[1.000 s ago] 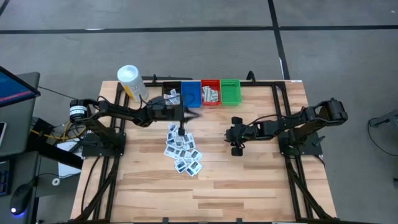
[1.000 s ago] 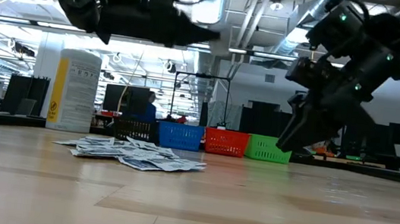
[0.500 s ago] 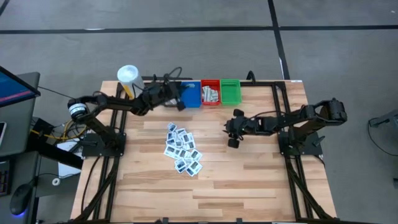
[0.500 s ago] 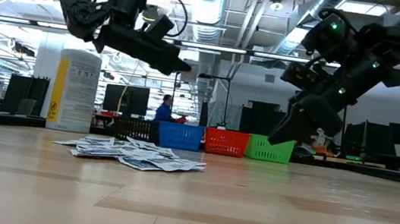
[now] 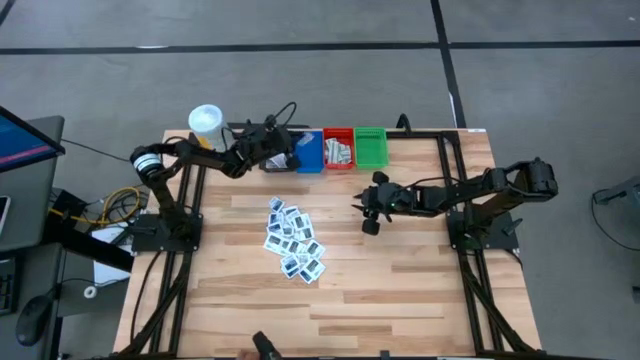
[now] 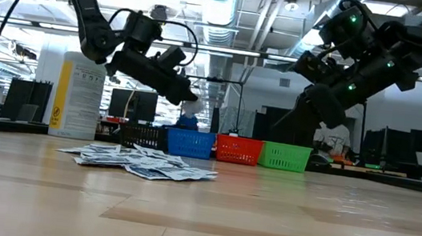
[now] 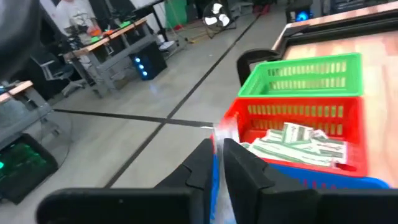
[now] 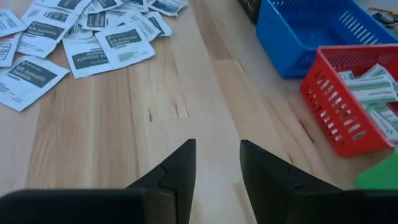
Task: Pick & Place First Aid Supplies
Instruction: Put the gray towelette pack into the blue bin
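Left gripper (image 5: 284, 158) has moved over the black bin (image 5: 274, 157), fingers seemingly pinching a packet (image 7: 216, 162); right gripper (image 5: 366, 210) fingers apart.

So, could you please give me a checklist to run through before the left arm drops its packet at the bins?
1. Packet sits between the left tool's fingers: ok.
2. Left tool is over the intended bin: cannot tell; in the high view it is at the blue bin's left edge.
3. Blue bin has room: ok, the part in view is empty.
4. Right tool is open and empty: ok.
5. Right tool is clear of the packet pile: ok, it hovers apart on the pile's right.
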You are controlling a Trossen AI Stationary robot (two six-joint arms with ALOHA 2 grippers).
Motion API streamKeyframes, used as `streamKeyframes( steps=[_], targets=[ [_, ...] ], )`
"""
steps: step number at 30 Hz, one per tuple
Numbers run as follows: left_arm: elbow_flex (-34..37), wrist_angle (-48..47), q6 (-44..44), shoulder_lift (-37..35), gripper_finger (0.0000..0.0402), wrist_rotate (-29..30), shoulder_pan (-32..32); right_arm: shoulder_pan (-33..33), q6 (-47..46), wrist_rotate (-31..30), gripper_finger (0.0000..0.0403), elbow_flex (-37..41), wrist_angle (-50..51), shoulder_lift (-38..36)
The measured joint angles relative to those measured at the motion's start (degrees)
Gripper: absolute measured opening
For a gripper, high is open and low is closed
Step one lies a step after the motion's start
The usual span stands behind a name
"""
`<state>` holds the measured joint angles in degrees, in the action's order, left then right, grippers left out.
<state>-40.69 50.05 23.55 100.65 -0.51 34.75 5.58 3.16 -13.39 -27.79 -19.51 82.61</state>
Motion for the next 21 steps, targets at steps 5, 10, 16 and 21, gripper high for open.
streamKeyframes(
  steps=[5,10,16,21],
  targets=[
    [0.0,-0.2,-0.2,0.1,0.0084,0.1,0.0,0.0,0.2,0.0,0.0118,0.0,-0.4,0.0],
    [-0.1,-1.8,-3.1,0.1,0.0117,0.1,-1.2,0.0,0.2,0.0,0.0118,0.0,-0.4,0.0],
    [2.0,-1.8,-9.0,-0.7,0.0126,0.1,-4.8,-0.7,-0.7,4.0,0.0118,0.0,-2.3,0.0],
    [6.9,-1.8,-10.3,-4.9,0.0122,0.1,-9.6,-2.0,0.3,9.1,0.0118,0.0,-5.9,0.0]
  ],
)
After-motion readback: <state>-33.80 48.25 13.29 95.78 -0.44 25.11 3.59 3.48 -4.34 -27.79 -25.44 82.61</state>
